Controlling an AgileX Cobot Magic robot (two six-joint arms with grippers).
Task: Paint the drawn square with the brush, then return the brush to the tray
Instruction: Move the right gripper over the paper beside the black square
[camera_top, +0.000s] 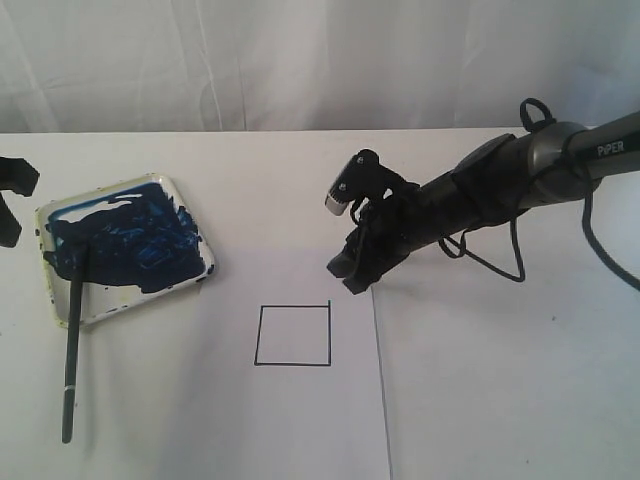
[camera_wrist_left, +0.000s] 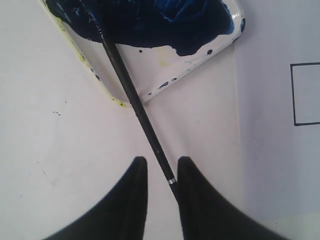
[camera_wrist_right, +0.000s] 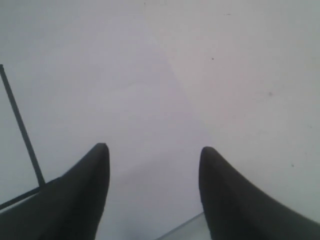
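Step in hand: brush pickup, not yet done. The square (camera_top: 293, 335) is blank inside, with no paint on it.

Left gripper (camera_wrist_left: 162, 160): jaws parted, holding nothing. In its wrist view the brush (camera_wrist_left: 135, 105) handle runs through the gap, closer to one finger. The gap is wider than the handle, so this is no grasp. The exterior view only catches a sliver of this gripper at the frame edge, and it is hovering above the handle, not down on it; I can't judge the height.

Right gripper (camera_wrist_right: 155, 147): jaws spread wide and empty. It hangs over the paper (camera_top: 300, 420) near the upper right corner of the square.

Next move, as I read it:
- Left arm drops onto the handle and centres it between the fingers.
- It clamps, then lifts without dragging the wet tip across the table.
- The handle is thin and lies flat, so the fingers need to get low around it or it will roll out.

Tray (camera_top: 120, 312):
- It sits on the table well to the left of the square.
- Dark blue paint (camera_top: 130, 240) is smeared over most of the floor, with a pale bare strip along the near rim and specks on the edge.
- The brush bristles rest in the paint. The handle crosses the rim and lies out on the table towards the near edge.
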